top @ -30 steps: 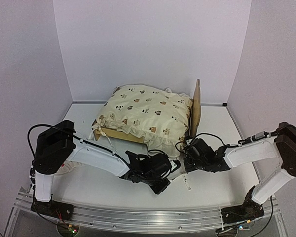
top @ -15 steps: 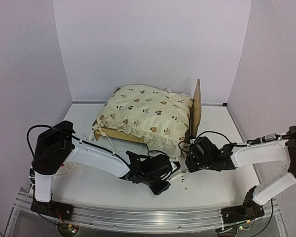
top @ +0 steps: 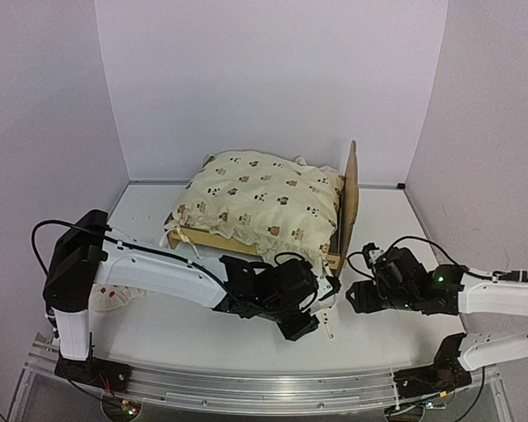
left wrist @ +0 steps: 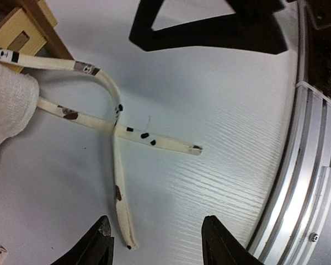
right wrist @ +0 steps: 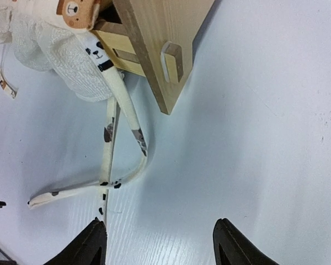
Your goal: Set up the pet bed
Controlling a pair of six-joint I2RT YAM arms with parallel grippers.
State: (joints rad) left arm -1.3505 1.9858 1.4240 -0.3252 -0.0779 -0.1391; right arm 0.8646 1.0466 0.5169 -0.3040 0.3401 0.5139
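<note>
Table (top: 145, 211) is showing open white surface at 9 o'clock of the pet bed (top: 348, 195) and along the near strip. The aluminium rail (top: 246, 387) is running along the near edge, and walls are closing in on three sides. Left arm is reaching across low, with the left gripper (top: 301, 323) sitting at 6 o'clock of the bed's near right corner. In the left wrist view it is hanging part open, gripping nothing. Two ties (left wrist: 117, 130) are lying crossed on the table, one end just beside the 9 o'clock fingertip (left wrist: 102, 245); contact unclear. Pet bed is sitting centre-back, headboard standing upright at its 3 o'clock end. The quilt (top: 260, 200) is covering the frame and spilling over the near rail, but the base is partly visible. Right gripper (top: 352, 297) is lying low at 4 o'clock of that corner, well apart from the right wall. In the right wrist view it is part open too, empty. The ties are trailing from the ruffle toward its 9 o'clock fingertip (right wrist: 95, 243); cannot tell if touching. Right arm is running out of frame at 3 o'clock in the top view. A dark shape at 12 o'clock in the left wrist view is too cut off to identify.
</note>
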